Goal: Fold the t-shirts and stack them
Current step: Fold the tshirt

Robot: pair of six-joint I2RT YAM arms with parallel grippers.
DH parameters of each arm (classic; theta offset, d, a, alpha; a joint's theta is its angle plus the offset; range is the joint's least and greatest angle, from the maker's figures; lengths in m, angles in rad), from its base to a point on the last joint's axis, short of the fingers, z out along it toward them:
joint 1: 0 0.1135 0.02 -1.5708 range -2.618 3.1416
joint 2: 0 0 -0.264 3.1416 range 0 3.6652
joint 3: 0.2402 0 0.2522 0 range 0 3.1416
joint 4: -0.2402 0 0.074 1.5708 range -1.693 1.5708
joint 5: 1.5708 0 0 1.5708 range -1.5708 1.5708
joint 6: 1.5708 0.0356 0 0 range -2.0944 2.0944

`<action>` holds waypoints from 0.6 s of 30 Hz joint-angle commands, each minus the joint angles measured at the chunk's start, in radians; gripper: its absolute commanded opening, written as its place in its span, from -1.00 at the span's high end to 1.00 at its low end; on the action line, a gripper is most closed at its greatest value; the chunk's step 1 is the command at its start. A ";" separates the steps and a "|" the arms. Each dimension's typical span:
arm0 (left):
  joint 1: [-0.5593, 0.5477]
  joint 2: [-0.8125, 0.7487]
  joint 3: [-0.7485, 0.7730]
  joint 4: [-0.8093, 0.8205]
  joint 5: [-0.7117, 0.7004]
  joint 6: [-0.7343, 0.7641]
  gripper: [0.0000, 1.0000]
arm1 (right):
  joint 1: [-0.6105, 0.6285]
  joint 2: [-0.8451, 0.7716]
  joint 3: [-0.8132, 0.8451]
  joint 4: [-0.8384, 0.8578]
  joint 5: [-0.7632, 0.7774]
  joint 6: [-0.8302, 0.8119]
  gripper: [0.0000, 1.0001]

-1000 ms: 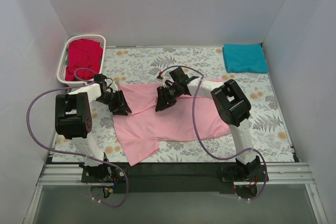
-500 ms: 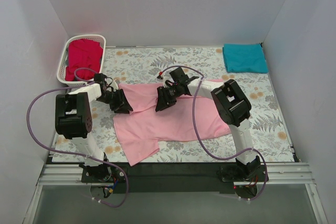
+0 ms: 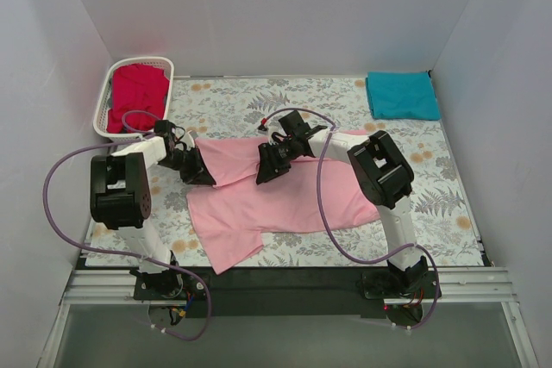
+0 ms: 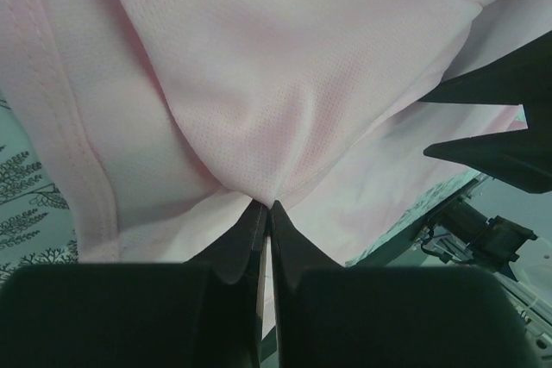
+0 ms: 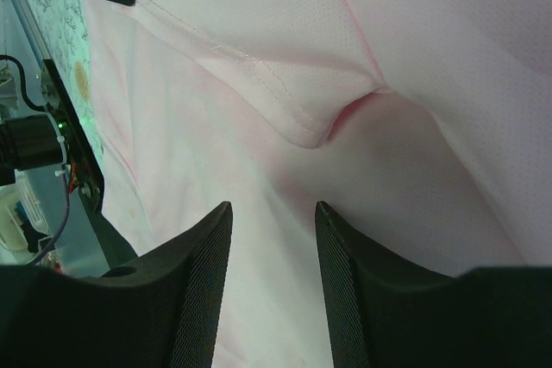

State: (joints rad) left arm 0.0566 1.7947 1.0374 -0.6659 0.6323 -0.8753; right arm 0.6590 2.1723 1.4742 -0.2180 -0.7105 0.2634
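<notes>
Since the last look, your left tool [image 3: 195,167] has snapped shut and crept a touch toward the shirt's left edge. It's now pinching a thin pleat of the pink shirt [image 3: 285,200]. The right tool [image 3: 269,164] hasn't budged: fingers spread over a hem ridge mid-cloth, gripping nothing as far as I can tell.

What I'd worry about, starting nearest you:
- The near sleeve lies close to the front edge of the surface [image 3: 435,204], so dragging the shirt your way could tip it over.
- The right arm's cable [image 3: 321,204] drapes across the near half of the shirt, and lifted cloth could catch on it.
- That left pinch is only a tip-hold on a small fold. It may slip, or bring up just the top layer.
- With only one side held, any pull will probably skew the shirt.

There's open room to the right of the shirt and beyond it. At the far left, the basket [image 3: 104,109] with the red shirt [image 3: 138,92] sits just past the left arm, so it's tight there. The teal shirt [image 3: 401,95] sits folded in the far right corner, well apart.
</notes>
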 commanded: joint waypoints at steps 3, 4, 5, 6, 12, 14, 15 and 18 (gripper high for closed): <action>-0.006 -0.075 0.023 -0.072 0.047 0.045 1.00 | 0.005 -0.052 -0.020 -0.055 0.026 -0.023 -0.02; -0.006 -0.074 0.023 -0.077 0.050 0.050 1.00 | 0.005 -0.055 -0.022 -0.057 0.025 -0.021 -0.03; -0.006 -0.078 0.021 -0.081 0.052 0.053 1.00 | 0.005 -0.057 -0.023 -0.055 0.025 -0.021 -0.03; -0.006 -0.080 0.021 -0.090 0.055 0.056 1.00 | 0.004 -0.063 -0.025 -0.055 0.026 -0.023 -0.03; -0.011 -0.089 0.024 -0.136 0.061 0.073 1.00 | 0.004 -0.060 -0.028 -0.055 0.031 -0.013 -0.04; -0.011 -0.092 0.027 -0.146 0.063 0.081 1.00 | 0.004 -0.060 -0.026 -0.055 0.032 -0.013 -0.04; -0.014 -0.093 0.029 -0.153 0.064 0.084 1.00 | 0.004 -0.059 -0.025 -0.054 0.032 -0.013 -0.04; -0.015 -0.104 0.029 -0.162 0.063 0.088 1.00 | 0.004 -0.057 -0.025 -0.055 0.032 -0.009 -0.04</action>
State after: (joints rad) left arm 0.0483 1.7653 1.0389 -0.7963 0.6716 -0.8078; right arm 0.6613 2.1517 1.4570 -0.2436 -0.6979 0.2588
